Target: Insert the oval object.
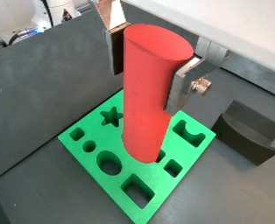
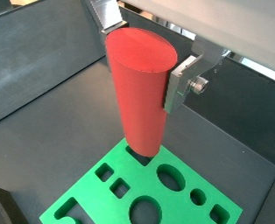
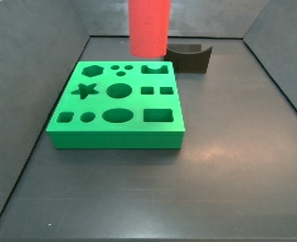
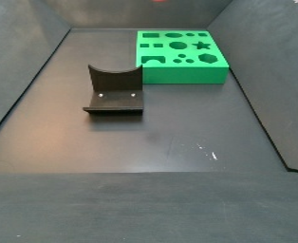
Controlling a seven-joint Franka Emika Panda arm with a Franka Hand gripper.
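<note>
A dark brown block with a curved notch [image 4: 114, 90] is seen standing on the dark table [image 3: 227, 180], apart from the green block [image 3: 117, 104]; in a side view it [image 3: 189, 57] lies just behind the green block's far right corner, and it also shows in a wrist view [image 1: 250, 129]. Dark walls are seen enclosing the table on several sides.

The green block [image 4: 179, 55] lies flat on the table and carries a set of shaped cutouts: a star, circles, ovals, squares, a hexagon-like hole and a notched shape. All visible cutouts are empty.

The oval object [image 1: 147, 92] is a tall, smooth red peg with a flat oval top, plainly taller than the green block is thick. It is held upright above the green block [image 2: 151, 188], near one edge. In a wrist view its [image 2: 141, 92] lower end is seen at or just over a cutout; whether it has entered cannot be told. In a side view only its [image 3: 148, 26] lower part is seen, over the block's far edge.

The gripper [image 2: 146, 52] is above the block with the jaws closed on the peg's upper part; a silver finger plate [image 1: 185, 83] is pressed against its side.
</note>
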